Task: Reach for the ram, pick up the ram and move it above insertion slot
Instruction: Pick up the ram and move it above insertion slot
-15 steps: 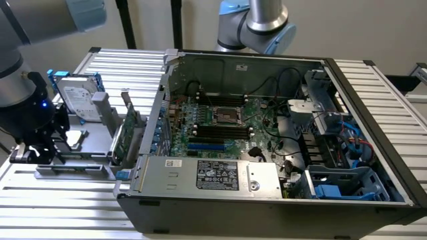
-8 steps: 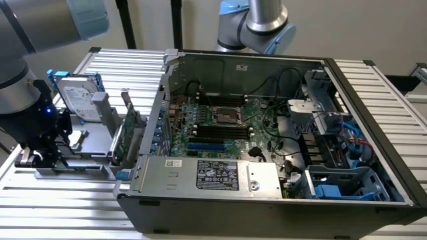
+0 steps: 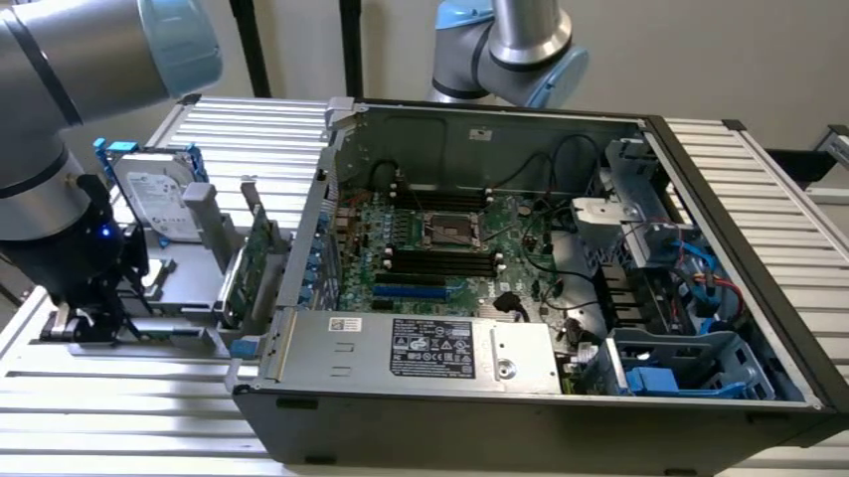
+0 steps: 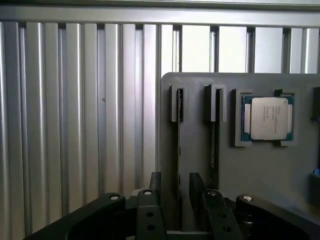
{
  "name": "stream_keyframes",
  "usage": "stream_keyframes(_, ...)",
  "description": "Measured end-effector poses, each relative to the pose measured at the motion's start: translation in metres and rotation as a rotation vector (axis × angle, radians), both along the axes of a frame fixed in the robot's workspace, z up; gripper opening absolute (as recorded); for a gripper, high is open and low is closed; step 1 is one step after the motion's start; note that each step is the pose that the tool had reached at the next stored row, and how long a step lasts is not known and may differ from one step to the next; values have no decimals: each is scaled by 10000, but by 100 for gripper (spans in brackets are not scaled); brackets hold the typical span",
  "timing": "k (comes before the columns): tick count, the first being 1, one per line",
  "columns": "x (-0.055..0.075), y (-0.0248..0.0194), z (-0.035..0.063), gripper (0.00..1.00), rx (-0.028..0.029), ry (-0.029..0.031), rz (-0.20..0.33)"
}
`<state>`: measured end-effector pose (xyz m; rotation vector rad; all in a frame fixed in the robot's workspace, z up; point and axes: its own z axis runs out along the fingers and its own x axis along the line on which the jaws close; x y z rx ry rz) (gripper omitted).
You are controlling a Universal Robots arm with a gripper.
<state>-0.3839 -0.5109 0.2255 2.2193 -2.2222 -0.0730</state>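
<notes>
In the wrist view the ram (image 4: 179, 145) stands on edge in a slot of the grey holder tray (image 4: 260, 170), showing as a thin dark strip. My gripper (image 4: 175, 184) hangs right over it and is open. One black finger (image 4: 155, 186) and the other stand on either side of the stick, with small gaps to it. In the exterior view the gripper (image 3: 86, 320) is low over the same tray (image 3: 173, 298) at the exterior view's left, outside the computer case. The motherboard's black insertion slots (image 3: 438, 263) lie in the middle of the open case.
A second slot (image 4: 213, 145) runs beside the ram, and a silver processor (image 4: 268, 118) sits in a tray pocket. A hard drive (image 3: 153, 199) and a green expansion card (image 3: 254, 268) stand between the gripper and the case wall (image 3: 312, 238). The ribbed metal table (image 4: 75, 125) surrounds the tray.
</notes>
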Motion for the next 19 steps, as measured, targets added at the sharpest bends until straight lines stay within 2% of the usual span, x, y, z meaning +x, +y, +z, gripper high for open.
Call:
stream_keyframes(7, -3, 27, -128, 36, 30, 0, 0)
stream_keyframes(15, -23, 37, -239, 36, 71, 2, 0)
stream_keyframes(17, -28, 37, -249, 36, 106, 9, 1)
stream_keyframes(19, -31, 38, -255, 36, 177, 23, 0)
